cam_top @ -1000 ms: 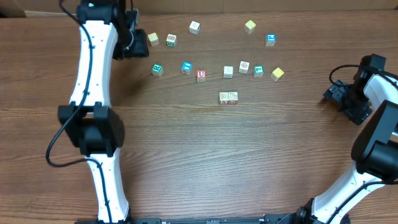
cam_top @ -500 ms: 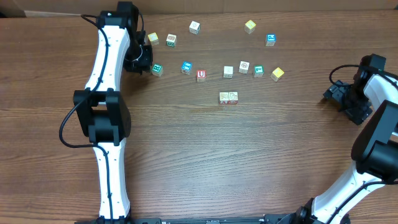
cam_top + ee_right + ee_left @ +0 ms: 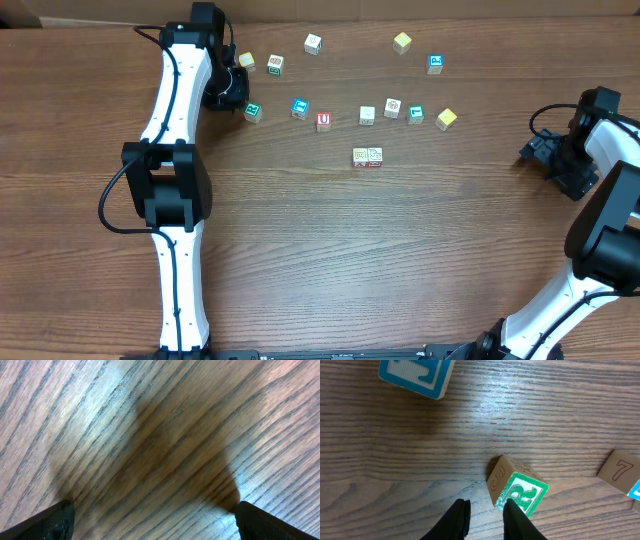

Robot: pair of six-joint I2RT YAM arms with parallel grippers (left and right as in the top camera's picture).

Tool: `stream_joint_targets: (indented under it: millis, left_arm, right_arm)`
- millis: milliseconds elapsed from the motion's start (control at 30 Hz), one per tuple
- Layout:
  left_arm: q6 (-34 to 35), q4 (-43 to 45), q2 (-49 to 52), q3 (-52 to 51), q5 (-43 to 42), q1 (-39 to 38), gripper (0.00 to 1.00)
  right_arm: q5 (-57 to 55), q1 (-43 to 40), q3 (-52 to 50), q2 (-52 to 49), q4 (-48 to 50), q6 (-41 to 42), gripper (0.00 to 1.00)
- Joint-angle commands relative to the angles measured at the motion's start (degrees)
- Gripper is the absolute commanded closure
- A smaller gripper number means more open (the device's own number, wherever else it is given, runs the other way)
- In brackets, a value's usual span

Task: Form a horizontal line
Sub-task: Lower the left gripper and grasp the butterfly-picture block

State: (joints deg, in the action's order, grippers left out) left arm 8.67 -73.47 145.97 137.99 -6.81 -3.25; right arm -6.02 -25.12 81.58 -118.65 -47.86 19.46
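We're at the fetching stage. The horizontal line [image 3: 367, 157] is so far just two whitish cubes touching side by side, near the middle of the table [image 3: 330, 260] and just below the scattered band of loose ones. By our reckoning it wants more cubes.

Over on the left, the left gripper [image 3: 487, 510] hovers a little above the wood beside the green-topped cube [image 3: 518, 491], the leftmost of the middle scatter in the overhead view. Through the wrist camera its fingers [image 3: 459, 519] stand narrow, with a slim strip of bare wood between them and nothing held. In that view the cube shows right by the tip of one finger, touching it or not — we cannot tell which. It is turned cornerwise to the jaws rather than square.

The right gripper [image 3: 155, 522] hangs out at the far right, well apart from every cube, with its fingers spread wide over plain wood grain.

What next? We'd judge the left fingers need to widen, shift sideways and come down so the cube lies between them, squared to its flat faces, before any squeeze. Then comes a carry past the blue-topped cube [image 3: 300, 108] and the red U cube [image 3: 323, 121] to the line's left end, set down flush with the pair. A stray nudge from that finger could spin the cube away.
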Motion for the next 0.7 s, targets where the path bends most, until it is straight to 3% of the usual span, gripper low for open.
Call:
stream_joint_targets:
  millis: [0,433,667]
  left_arm:
    - [0.85,0.04,0.94,-0.57,-0.46,-0.52,0.79]
    - [0.83,4.15,0.94,-6.73,0.22,-0.57,0.84]
    - [2.27,2.73,0.94,-6.75,9.25,-0.5,0.84]
  right_arm:
    - [-1.46,-0.35,-0.52,-0.63,0.0,0.02,0.0]
    - [-1.46,-0.35,-0.55,-0.63,0.0,0.04,0.0]
    - [-1.46,-0.35,-0.55,-0.63,0.0,0.02,0.0]
